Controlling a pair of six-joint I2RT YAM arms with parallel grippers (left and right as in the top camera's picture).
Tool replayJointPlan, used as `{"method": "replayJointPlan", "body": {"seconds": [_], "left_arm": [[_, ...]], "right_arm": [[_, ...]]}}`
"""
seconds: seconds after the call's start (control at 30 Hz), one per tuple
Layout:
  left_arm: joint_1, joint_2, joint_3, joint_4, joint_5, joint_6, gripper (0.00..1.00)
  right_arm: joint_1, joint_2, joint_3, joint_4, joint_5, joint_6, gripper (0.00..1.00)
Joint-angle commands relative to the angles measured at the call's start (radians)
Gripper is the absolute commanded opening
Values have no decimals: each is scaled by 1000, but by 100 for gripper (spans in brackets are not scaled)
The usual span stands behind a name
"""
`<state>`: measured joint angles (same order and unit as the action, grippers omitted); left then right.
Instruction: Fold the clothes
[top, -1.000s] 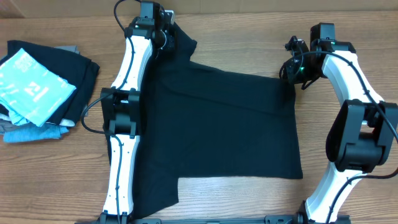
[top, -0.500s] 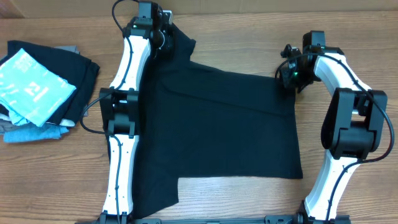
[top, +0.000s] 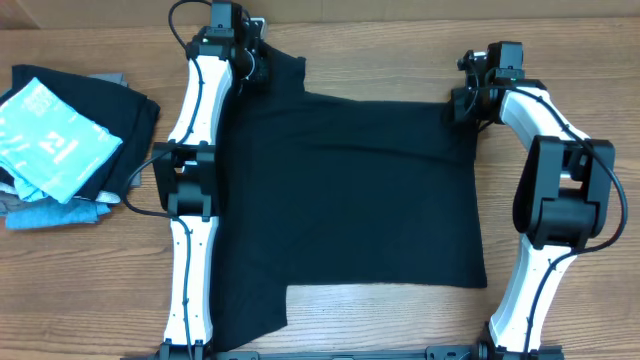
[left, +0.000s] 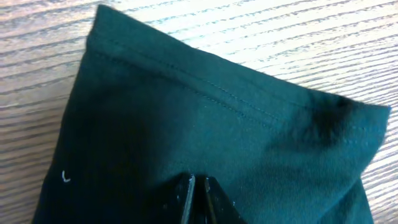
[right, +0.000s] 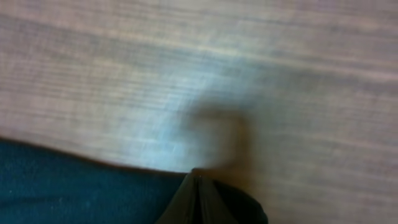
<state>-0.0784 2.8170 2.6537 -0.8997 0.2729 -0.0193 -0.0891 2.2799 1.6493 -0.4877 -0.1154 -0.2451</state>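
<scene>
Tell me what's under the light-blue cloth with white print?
A black garment peeks out beneath it, then a blue garment and a grey garment lower down. How far they reach underneath is covered.

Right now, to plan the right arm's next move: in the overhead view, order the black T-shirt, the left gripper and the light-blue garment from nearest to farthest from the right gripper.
1. black T-shirt: its upper right corner is in the right gripper.
2. left gripper: across the shirt, at its left sleeve.
3. light-blue garment: on the pile far left.
</scene>
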Motion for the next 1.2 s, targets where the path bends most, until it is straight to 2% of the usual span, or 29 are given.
{"method": "replayJointPlan", "body": {"seconds": [0.0, 0.27, 0.43, 0.53, 0.67, 0.73, 0.8, 0.93, 1.17], "left_arm": [[28, 66, -13, -42, -48, 20, 10], [35, 66, -13, -42, -49, 20, 11], [41, 66, -13, -38, -64, 19, 11], [41, 66, -1, -39, -93, 19, 12], [41, 66, 35, -57, -97, 18, 15], [42, 66, 51, -61, -97, 3, 15], [42, 66, 74, -62, -97, -8, 14], [42, 66, 135, -71, -97, -18, 14], [42, 66, 156, -52, -97, -75, 15]], "right_arm": [[-2, 40, -6, 77, 40, 14, 4], [-2, 40, -6, 332, -6, 10, 4], [-2, 39, -5, 435, -62, 10, 4], [-2, 8, 43, 327, -62, 12, 4], [-1, -52, 181, -79, -62, 71, 4], [-1, -53, 242, -231, -61, 91, 4], [-1, -53, 262, -307, -62, 120, 4], [-1, -45, 262, -346, -63, 122, 4], [0, -38, 210, -217, -71, 123, 4]]}}
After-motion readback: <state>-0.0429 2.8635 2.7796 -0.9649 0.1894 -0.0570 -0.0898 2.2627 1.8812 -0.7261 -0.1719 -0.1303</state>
